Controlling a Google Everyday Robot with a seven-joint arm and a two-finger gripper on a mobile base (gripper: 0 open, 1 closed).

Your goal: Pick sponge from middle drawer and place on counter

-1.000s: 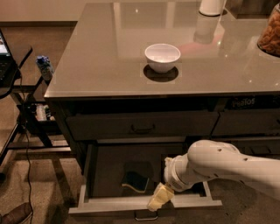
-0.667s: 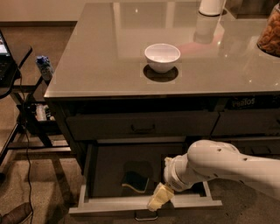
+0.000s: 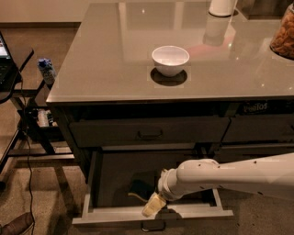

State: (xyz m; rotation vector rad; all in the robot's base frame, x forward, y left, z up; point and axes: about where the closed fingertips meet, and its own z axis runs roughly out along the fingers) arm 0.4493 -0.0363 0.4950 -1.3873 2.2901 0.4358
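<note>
The middle drawer [image 3: 151, 214] stands pulled open below the counter [image 3: 115, 59], with a dark inside and a pale grey rim. The sponge [image 3: 138, 188] lies flat on the drawer floor, left of centre, dark green with a pale edge. My white arm reaches in from the right, and my gripper [image 3: 153, 204] hangs over the drawer's front part, just right of the sponge and a little nearer the front rim. Nothing shows between the pale fingertips [image 3: 151, 207].
A white bowl [image 3: 170, 59] sits mid-counter. A white cylinder [image 3: 222, 7] stands at the back and a jar of brown snacks [image 3: 284, 34] at the right edge. The shut dark drawer [image 3: 149, 132] is above. A black side table [image 3: 11, 69] with cables stands left.
</note>
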